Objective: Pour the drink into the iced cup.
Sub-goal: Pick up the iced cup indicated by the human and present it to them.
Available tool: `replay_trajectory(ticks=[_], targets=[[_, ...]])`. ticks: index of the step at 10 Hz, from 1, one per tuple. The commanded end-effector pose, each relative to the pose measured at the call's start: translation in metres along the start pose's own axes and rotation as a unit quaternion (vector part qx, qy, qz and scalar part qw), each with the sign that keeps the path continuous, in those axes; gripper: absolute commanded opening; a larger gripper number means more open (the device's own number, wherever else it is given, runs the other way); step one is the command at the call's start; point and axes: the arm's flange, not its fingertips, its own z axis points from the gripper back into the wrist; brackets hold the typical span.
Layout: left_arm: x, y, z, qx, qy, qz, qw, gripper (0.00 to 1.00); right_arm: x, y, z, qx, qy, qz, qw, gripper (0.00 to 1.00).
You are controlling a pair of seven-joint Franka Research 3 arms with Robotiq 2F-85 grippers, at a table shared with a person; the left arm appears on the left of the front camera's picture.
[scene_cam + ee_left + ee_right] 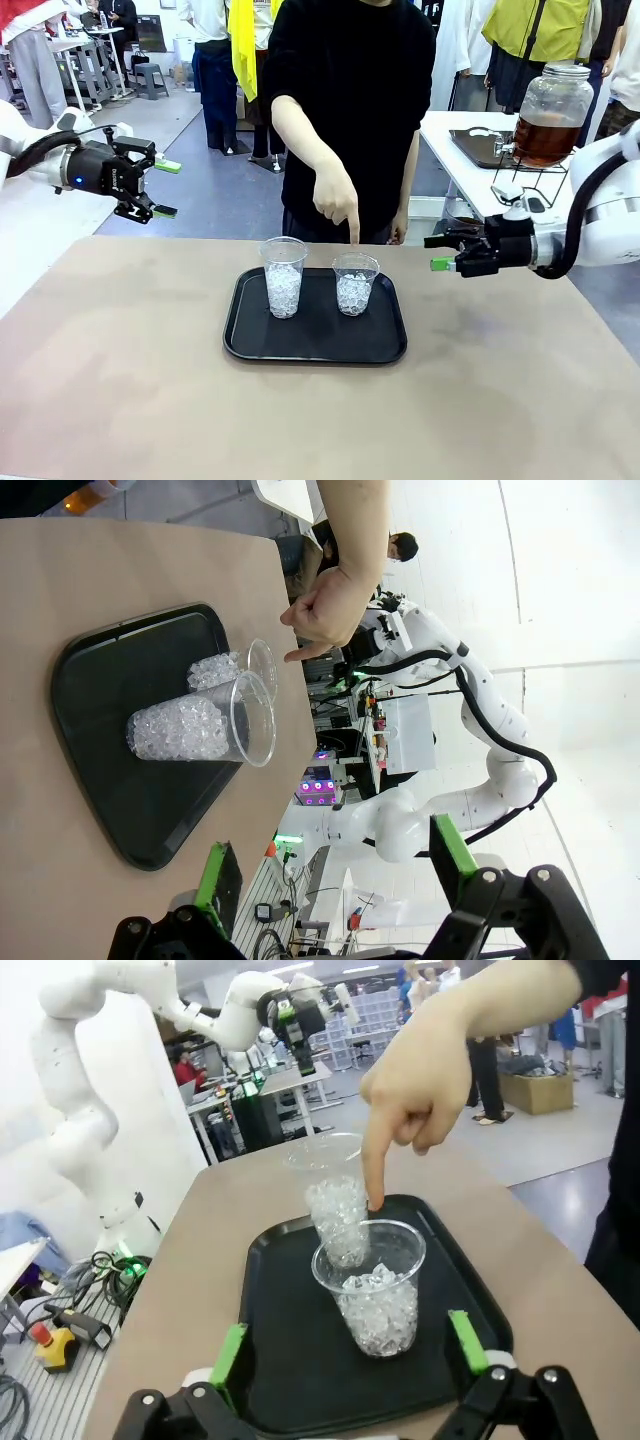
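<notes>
Drink (pixel 545 140): amber, filling roughly the lower half of the glass dispenser jar (pixel 553 95). It's far right, off our table, raised on a wire stand (pixel 530 185) on a white side table (pixel 445 125). The tap (pixel 503 150) sticks out to the left, and the stand presumably leaves room for a cup under it. So we judge the cup goes to the tap, not the jar to the cup.

Two iced cups stand upright on the black tray (pixel 300 350) at table centre: taller cup (pixel 283 277) left, shorter cup (pixel 355 283) right, just beside each other. The person's hand (pixel 335 200) points its index finger down at the shorter cup's far rim. We read that as the target.

Right gripper (pixel 440 252) hovers right of the tray, fingers wide, empty. In its wrist view it is lined up on the shorter cup. Left gripper (pixel 166 189) is high at far left, fingers wide, empty.

In the way: the pointing hand over the cup, the taller cup close on the left, and a second dark tray (pixel 475 148) beside the jar stand. Nothing poured yet.
</notes>
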Motion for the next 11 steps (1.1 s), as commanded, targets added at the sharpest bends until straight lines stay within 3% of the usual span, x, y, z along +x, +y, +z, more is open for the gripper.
replay_trajectory(ticks=[1,8,11], targets=[[0.000,-0.002,0.001,0.001,-0.002,0.001,1.000,1.00,-0.005,-0.012,-0.006,0.022,0.001,0.013,1.000,1.00],[0.000,-0.002,0.001,0.001,-0.002,0.001,1.000,1.00,-0.011,-0.007,-0.006,0.013,0.001,-0.004,1.000,1.00],[0.000,-0.002,0.001,0.001,-0.002,0.001,1.000,1.00,-0.025,-0.021,-0.019,0.027,-0.028,0.079,0.996,1.00]])
